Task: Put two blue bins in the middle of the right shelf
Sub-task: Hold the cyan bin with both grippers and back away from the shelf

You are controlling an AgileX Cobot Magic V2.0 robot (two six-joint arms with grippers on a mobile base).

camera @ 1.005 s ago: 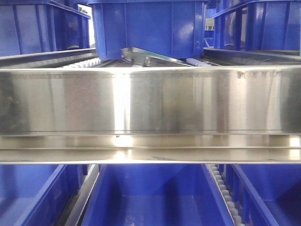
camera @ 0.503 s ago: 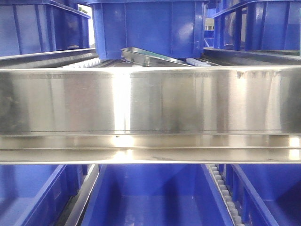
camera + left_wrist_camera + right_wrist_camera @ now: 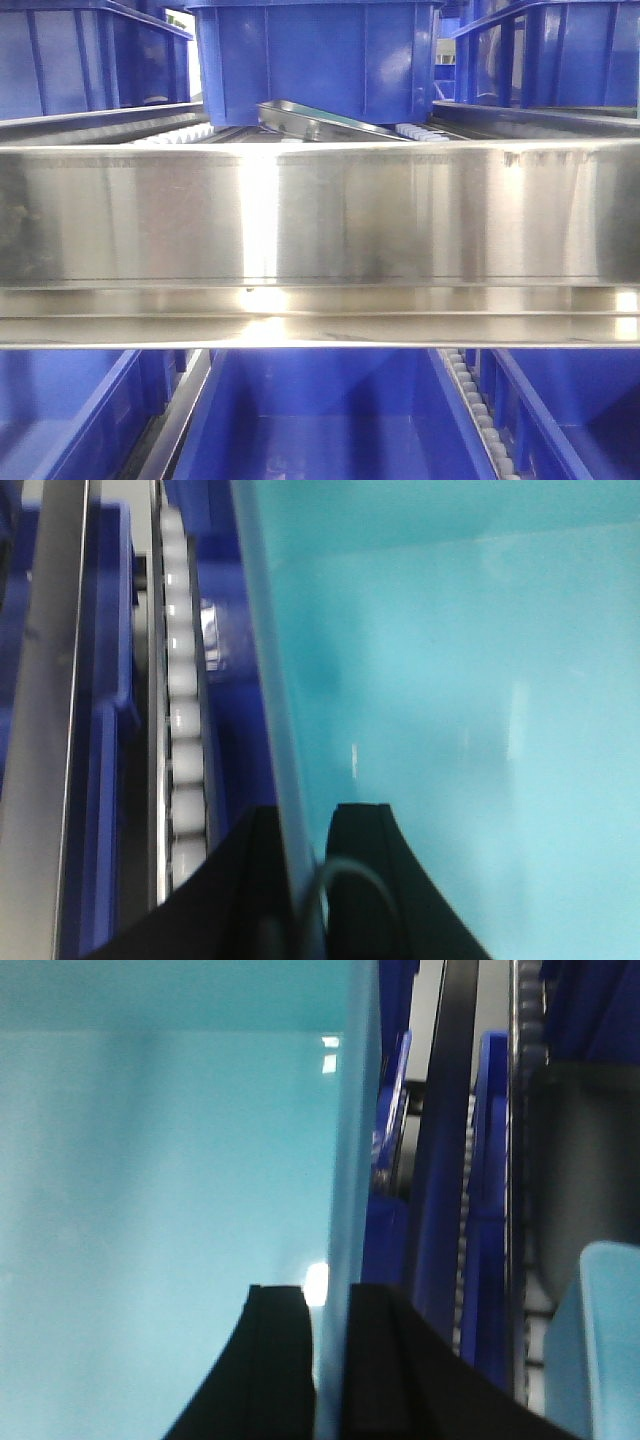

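2 risks: slipping out of thin wall pinches through uneven arm motion; snagging on roller track (image 3: 180, 680) or dark blue bins (image 3: 320, 60) close by.
Left gripper (image 3: 300, 825): fingers (image 3: 365, 880) nearly closed, clamping left wall of pale blue bin (image 3: 450, 730).
Right gripper (image 3: 325, 1305): fingers (image 3: 280, 1360) equally narrow, pinching right wall, seemingly same bin.
Bin location: between both arms, beside shelf lanes; lifted or resting, cannot tell.
Second pale bin (image 3: 600, 1340): low right, apart, unheld.
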